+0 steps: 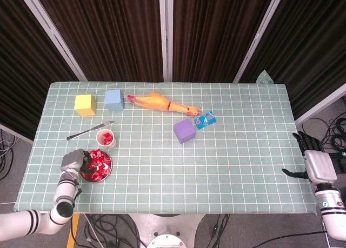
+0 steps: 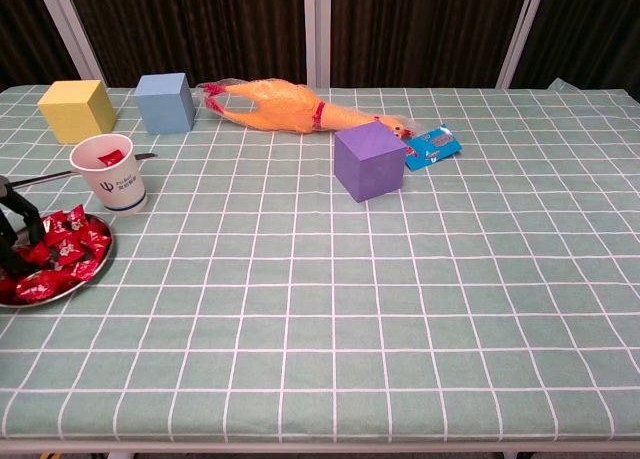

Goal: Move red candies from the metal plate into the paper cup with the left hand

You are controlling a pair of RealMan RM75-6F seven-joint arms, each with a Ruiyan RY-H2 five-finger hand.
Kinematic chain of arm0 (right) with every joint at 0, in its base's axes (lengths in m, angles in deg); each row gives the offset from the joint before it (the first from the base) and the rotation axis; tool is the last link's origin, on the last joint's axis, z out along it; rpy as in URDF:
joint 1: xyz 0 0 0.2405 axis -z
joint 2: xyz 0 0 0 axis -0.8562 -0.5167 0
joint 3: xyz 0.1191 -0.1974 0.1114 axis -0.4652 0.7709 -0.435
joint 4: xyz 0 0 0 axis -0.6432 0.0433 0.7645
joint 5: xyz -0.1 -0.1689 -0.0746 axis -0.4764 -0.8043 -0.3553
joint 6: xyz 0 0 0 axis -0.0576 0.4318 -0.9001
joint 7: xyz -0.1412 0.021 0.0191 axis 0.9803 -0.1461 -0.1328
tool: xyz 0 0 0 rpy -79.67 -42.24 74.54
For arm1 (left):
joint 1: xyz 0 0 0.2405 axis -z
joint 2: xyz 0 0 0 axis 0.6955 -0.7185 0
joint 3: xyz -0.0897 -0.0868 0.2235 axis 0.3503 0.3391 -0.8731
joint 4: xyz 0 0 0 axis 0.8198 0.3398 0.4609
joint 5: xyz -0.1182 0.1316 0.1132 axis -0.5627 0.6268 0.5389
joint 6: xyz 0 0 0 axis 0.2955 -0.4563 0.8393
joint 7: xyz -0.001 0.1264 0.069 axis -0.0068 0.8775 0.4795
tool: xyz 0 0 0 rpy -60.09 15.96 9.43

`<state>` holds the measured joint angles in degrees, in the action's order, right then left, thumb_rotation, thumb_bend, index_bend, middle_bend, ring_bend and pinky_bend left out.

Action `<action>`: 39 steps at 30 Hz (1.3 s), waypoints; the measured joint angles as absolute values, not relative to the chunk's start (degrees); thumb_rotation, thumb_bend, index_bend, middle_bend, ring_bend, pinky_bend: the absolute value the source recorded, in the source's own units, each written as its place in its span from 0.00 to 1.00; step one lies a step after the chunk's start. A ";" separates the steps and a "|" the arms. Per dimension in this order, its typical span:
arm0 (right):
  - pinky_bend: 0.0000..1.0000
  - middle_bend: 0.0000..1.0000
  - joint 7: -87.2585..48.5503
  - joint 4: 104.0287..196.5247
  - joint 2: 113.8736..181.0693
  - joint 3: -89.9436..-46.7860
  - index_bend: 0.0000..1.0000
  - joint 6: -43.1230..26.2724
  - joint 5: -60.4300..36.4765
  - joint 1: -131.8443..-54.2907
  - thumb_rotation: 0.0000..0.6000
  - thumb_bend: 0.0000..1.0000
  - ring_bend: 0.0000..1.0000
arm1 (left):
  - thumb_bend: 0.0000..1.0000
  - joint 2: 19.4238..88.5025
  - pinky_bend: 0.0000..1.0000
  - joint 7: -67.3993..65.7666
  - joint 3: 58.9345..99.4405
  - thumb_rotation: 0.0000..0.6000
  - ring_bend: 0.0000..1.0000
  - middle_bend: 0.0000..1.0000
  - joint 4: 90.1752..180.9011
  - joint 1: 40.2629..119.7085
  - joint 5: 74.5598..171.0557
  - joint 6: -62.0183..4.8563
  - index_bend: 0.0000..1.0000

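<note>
Red candies (image 1: 98,164) heaped in metal plate (image 1: 107,172), near-left table edge. Left hand (image 1: 73,162) set at plate's left rim, fingers dipped among candies; grasp cannot be told. Paper cup (image 1: 106,138) placed just beyond plate, far side. Right hand (image 1: 316,165) parked far right, fingers spread, nothing held.

- A yellow cube (image 1: 85,104) stands near the far left corner of the table (image 1: 243,161).
- A light blue cube (image 1: 114,100) stands just beside it.
- A rubber chicken (image 1: 159,103) lies on its side.
- A purple cube (image 1: 184,131) stands near a small blue packet (image 1: 205,120).
- A knife (image 1: 89,130) lies flat.
</note>
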<state>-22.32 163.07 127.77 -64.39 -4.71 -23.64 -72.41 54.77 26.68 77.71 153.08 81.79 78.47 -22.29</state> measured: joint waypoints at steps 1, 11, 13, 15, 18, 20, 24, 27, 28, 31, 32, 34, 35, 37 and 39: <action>0.00 0.00 -22.31 163.10 127.75 -64.39 0.00 -4.72 -23.63 -72.41 0.85 0.00 0.00 | 0.24 54.81 1.00 26.80 77.72 1.00 1.00 1.00 153.04 81.83 78.38 -22.23 0.61; 0.00 0.00 -22.44 163.00 127.77 -64.34 0.00 -4.68 -23.52 -72.30 0.86 0.00 0.00 | 0.33 53.80 1.00 26.99 78.62 1.00 1.00 1.00 154.86 81.94 78.86 -23.27 0.67; 0.00 0.00 -22.54 162.97 127.78 -64.34 0.00 -4.65 -23.56 -72.28 0.86 0.00 0.00 | 0.34 53.57 1.00 27.10 78.67 1.00 1.00 1.00 155.05 81.93 78.69 -23.18 0.68; 0.00 0.00 -22.58 162.93 127.80 -64.28 0.00 -4.63 -23.59 -72.23 0.86 0.00 0.00 | 0.34 53.45 1.00 27.15 78.67 1.00 1.00 1.00 155.14 81.91 78.46 -23.00 0.68; 0.00 0.00 -22.65 162.77 127.79 -64.26 0.00 -4.66 -23.53 -72.19 0.85 0.00 0.00 | 0.34 53.04 1.00 27.06 78.80 1.00 1.00 1.00 155.74 81.86 78.62 -23.10 0.68; 0.00 0.00 -22.73 162.70 127.78 -64.25 0.00 -4.64 -23.52 -72.14 0.85 0.00 0.00 | 0.34 52.50 1.00 26.92 79.04 1.00 1.00 1.00 156.48 81.82 79.04 -23.48 0.68; 0.00 0.00 -23.01 162.64 127.76 -64.33 0.00 -4.42 -23.64 -72.09 0.86 0.00 0.00 | 0.35 50.49 1.00 26.59 79.99 1.00 1.00 1.00 159.23 81.76 80.61 -25.38 0.68; 0.00 0.00 -23.25 162.81 127.64 -64.47 0.00 -4.10 -23.84 -72.06 0.86 0.00 0.00 | 0.35 48.41 1.00 26.45 80.84 1.00 1.00 1.00 162.23 81.70 81.84 -27.12 0.68; 0.00 0.00 -23.28 162.93 127.57 -64.51 0.00 -3.94 -23.95 -72.05 0.86 0.00 0.00 | 0.35 47.76 1.00 26.40 81.11 1.00 1.00 1.00 163.22 81.68 82.23 -27.66 0.68; 0.00 0.00 -23.35 163.65 127.18 -64.68 0.00 -3.08 -24.58 -71.98 0.85 0.00 0.00 | 0.35 45.71 1.00 26.22 82.03 1.00 1.00 1.00 166.66 81.58 83.93 -29.61 0.68; 0.00 0.00 -23.38 163.99 127.01 -64.74 0.00 -2.78 -24.80 -71.94 0.85 0.00 0.00 | 0.35 45.01 1.00 26.13 82.44 1.00 1.00 1.00 167.93 81.57 84.82 -30.40 0.68; 0.00 0.00 -23.37 164.87 126.53 -64.86 0.00 -2.00 -25.29 -71.82 0.85 0.00 0.00 | 0.35 44.33 1.00 26.03 83.24 1.00 1.00 1.00 169.34 81.73 86.25 -31.48 0.68; 0.00 0.00 -23.35 165.24 126.34 -64.89 0.00 -1.71 -25.46 -71.76 0.85 0.00 0.00 | 0.35 44.15 1.00 26.01 83.87 1.00 1.00 1.00 169.85 81.98 86.93 -32.03 0.68; 0.00 0.00 -23.21 165.97 125.96 -64.93 0.00 -1.27 -25.76 -71.62 0.86 0.00 0.00 | 0.35 44.48 1.00 26.06 84.65 1.00 1.00 1.00 169.87 82.79 87.50 -32.23 0.68; 0.00 0.00 -22.98 166.56 125.66 -64.90 0.00 -1.09 -25.95 -71.53 0.86 0.00 0.00 | 0.35 45.38 1.00 26.17 85.09 1.00 1.00 1.00 169.19 83.49 87.69 -32.08 0.68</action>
